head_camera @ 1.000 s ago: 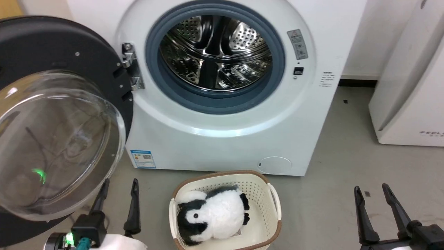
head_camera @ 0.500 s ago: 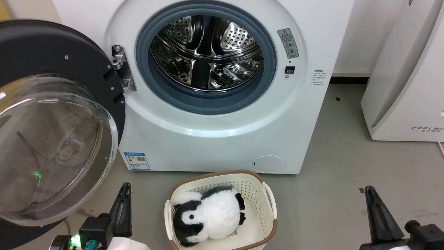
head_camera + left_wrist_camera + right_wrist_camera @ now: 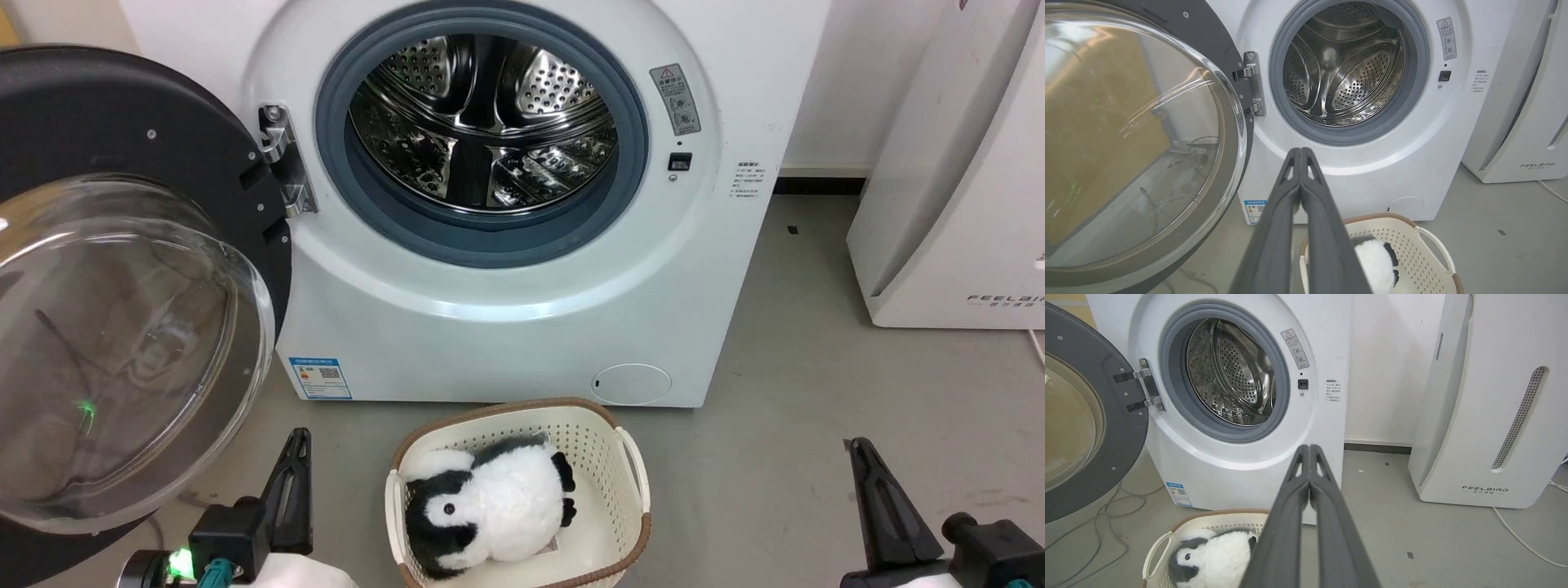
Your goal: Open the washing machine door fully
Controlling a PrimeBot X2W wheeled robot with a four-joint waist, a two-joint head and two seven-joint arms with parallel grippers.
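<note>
The washing machine door, a big black disc with a bulging clear glass bowl, stands swung wide to the left on its hinge. It also shows in the left wrist view and the right wrist view. The steel drum mouth lies uncovered. My left gripper hangs low by the door's lower edge, shut on nothing; its fingers meet at the tips. My right gripper sits at the lower right above the floor, shut and empty, its fingers pressed together.
A cream basket holding a black-and-white plush penguin stands on the grey floor just before the washer. A white appliance stands to the right. Cables lie on the floor under the door.
Both grippers have gone from open to shut. The head camera has shifted a little, sliding the scene left. The door stands as before.
</note>
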